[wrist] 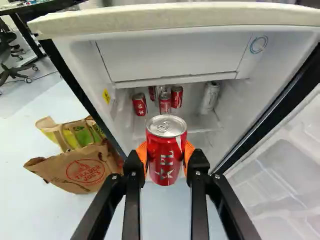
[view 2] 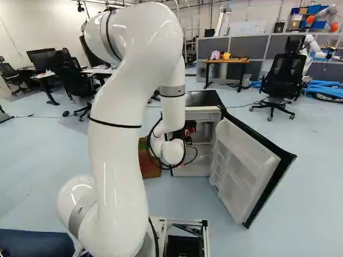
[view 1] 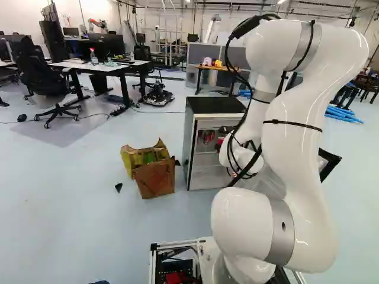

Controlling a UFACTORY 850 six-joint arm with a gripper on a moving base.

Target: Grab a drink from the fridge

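Observation:
My gripper (view 2: 189, 128) is partly hidden by the arm, in front of the open fridge (view 1: 215, 105). In the wrist view, the gripper (wrist: 166, 156) is shut on a red drink can (wrist: 166, 162), its orange pads pressing from both sides. The can is upright, its silver lid showing, just outside the fridge opening. Beyond it, several cans stand on a shelf inside: a red one (wrist: 139, 104) on one side, another red can (wrist: 177, 96) near the middle and a silver can (wrist: 210, 97) on the other side.
The fridge door (view 2: 244, 166) stands wide open, right of the fridge in the right base view. Paper bags (view 1: 155, 177) stand on the floor beside the fridge's other side. Farther back are desks (view 1: 103, 67), an office chair (view 2: 281, 77) and another robot (view 2: 311, 51).

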